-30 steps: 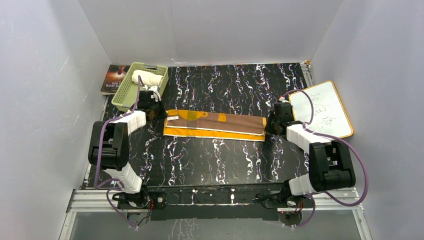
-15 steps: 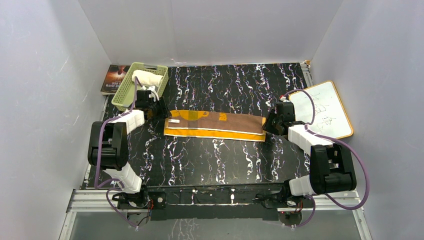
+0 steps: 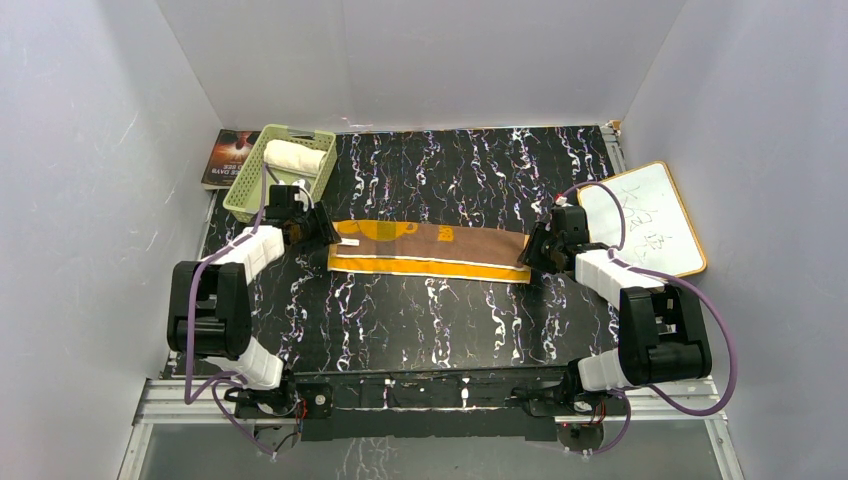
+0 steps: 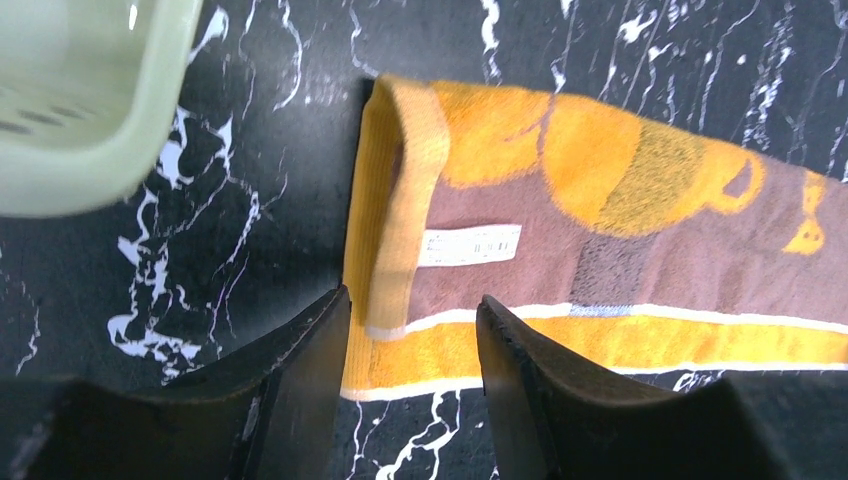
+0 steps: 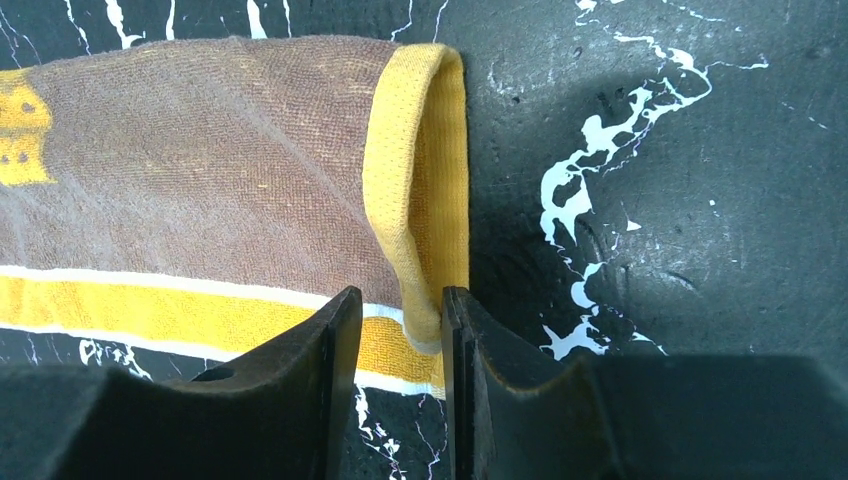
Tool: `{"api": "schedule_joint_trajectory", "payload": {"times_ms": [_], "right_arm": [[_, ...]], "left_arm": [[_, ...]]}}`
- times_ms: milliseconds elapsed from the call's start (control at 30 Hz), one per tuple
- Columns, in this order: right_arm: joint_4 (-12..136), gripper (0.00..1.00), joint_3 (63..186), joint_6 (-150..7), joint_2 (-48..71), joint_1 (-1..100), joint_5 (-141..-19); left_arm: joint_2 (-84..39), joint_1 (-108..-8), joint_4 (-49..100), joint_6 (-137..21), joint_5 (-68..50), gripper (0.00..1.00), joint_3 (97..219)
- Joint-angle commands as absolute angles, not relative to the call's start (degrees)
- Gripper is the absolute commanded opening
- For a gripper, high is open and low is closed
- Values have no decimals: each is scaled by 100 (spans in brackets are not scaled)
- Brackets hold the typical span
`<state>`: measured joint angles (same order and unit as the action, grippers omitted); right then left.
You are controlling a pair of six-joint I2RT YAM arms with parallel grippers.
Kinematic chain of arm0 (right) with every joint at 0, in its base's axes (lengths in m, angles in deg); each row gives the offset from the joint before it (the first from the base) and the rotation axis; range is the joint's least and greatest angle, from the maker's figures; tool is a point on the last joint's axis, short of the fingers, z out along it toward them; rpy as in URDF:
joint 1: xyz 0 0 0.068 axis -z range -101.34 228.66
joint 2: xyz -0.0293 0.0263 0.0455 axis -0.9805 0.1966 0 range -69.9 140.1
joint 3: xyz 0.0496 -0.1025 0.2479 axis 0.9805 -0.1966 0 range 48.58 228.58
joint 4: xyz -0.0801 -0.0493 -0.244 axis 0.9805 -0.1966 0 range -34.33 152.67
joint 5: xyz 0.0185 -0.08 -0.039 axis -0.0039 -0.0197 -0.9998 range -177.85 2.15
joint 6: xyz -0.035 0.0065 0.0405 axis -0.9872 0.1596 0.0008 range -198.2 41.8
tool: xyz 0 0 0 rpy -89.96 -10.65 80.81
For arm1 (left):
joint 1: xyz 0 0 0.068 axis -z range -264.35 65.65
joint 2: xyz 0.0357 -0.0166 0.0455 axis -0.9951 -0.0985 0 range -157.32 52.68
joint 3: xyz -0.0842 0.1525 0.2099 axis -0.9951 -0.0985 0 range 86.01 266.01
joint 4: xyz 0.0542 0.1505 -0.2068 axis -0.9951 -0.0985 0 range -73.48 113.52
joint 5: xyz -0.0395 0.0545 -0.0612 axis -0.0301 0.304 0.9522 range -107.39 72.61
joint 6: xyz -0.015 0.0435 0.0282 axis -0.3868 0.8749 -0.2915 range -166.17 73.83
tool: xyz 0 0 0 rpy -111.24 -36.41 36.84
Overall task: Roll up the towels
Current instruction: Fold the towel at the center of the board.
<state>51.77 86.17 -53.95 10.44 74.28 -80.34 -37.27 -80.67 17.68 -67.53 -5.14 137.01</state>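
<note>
The brown towel with the yellow-orange pattern (image 3: pixel 430 250) lies flat as a long folded strip across the middle of the table. My left gripper (image 3: pixel 325 232) stands open at its left end. In the left wrist view that end's turned-over hem (image 4: pixel 400 230) lies just ahead of the gap between the fingers of the left gripper (image 4: pixel 412 320). My right gripper (image 3: pixel 528 256) is open at the right end. In its wrist view the curled yellow hem (image 5: pixel 425 180) leans against one finger of the right gripper (image 5: pixel 400 312). The cream-white towel (image 3: pixel 294 157) lies rolled in the basket.
A green basket (image 3: pixel 250 190) stands at the back left, its corner (image 4: pixel 90 120) close to my left gripper. A book (image 3: pixel 228 155) lies to the left of it. A white board with a wooden frame (image 3: pixel 645 215) lies at the right. White walls close in three sides.
Both grippers went from shut to open at the brown towel's two ends, which now lie free. The left arm's elbow has dropped towards the near edge.
</note>
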Motion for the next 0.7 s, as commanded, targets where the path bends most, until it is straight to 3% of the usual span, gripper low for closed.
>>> {"api": "schedule_joint_trajectory", "payload": {"times_ms": [0, 667], "right_arm": [[5344, 33, 8569, -5456, 962, 7454, -7946], [5257, 32, 8479, -5467, 885, 7455, -7925]], "left_arm": [[-3448, -8097, 1361, -6849, -593, 47, 13524], [-3467, -8095, 1460, -7005, -289, 39, 13263]]}}
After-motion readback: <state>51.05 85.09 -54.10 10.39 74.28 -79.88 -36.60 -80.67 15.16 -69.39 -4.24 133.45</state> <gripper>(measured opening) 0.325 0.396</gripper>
